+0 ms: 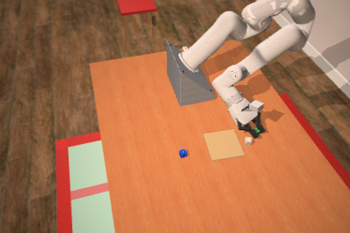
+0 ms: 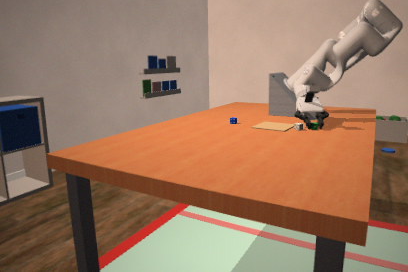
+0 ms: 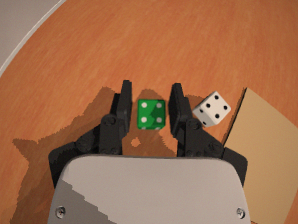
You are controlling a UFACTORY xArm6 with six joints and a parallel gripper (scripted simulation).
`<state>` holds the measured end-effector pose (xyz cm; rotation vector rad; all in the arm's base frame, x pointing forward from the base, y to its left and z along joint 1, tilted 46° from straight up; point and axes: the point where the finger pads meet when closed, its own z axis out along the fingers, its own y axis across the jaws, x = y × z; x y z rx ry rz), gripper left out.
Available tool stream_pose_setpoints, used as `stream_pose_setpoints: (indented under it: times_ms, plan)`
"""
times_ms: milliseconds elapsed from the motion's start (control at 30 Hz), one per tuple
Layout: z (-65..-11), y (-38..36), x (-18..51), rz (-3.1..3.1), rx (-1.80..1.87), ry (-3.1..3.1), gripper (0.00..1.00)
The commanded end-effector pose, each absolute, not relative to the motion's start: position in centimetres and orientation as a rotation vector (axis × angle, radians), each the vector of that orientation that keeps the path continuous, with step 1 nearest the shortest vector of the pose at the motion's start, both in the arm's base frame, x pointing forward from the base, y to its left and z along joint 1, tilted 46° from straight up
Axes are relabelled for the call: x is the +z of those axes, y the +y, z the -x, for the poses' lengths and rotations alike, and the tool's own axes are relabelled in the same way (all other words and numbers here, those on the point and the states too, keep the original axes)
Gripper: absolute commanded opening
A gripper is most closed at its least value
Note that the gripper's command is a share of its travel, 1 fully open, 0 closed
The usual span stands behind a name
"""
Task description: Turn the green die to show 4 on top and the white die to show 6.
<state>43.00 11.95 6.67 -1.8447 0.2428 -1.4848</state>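
Observation:
The green die (image 1: 257, 130) (image 2: 314, 126) (image 3: 151, 114) lies on the table, off the mat, showing four pips on top in the wrist view. My gripper (image 1: 259, 134) (image 3: 151, 92) is open around it, with a gap on each side. The white die (image 1: 248, 140) (image 2: 298, 126) (image 3: 214, 109) lies on the table between the right finger and the mat, with four pips on its upper face. The mat (image 1: 223, 145) (image 2: 272, 126) (image 3: 265, 155) lies flat. The blue die (image 1: 183, 153) (image 2: 233, 121) lies on the table on the mat's other side; its top number is too small to read.
The wooden table (image 1: 146, 185) (image 2: 200, 156) carries the arm's grey base (image 1: 189, 84) (image 2: 281, 96) behind the mat. The white die is close beside the right finger. The table's edge runs beyond the gripper on the side away from the mat.

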Motion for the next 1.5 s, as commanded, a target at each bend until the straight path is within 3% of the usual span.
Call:
stream_pose_setpoints:
  times_ms: [0,667,1467]
  plan:
    - [-43.0,11.9,6.7,1.844,-1.486,0.243,0.42]
    - [-38.7,9.9,7.0,1.844,-1.486,0.243,0.42]
    - [-37.7,6.2,10.6,1.844,-1.486,0.243,0.42]
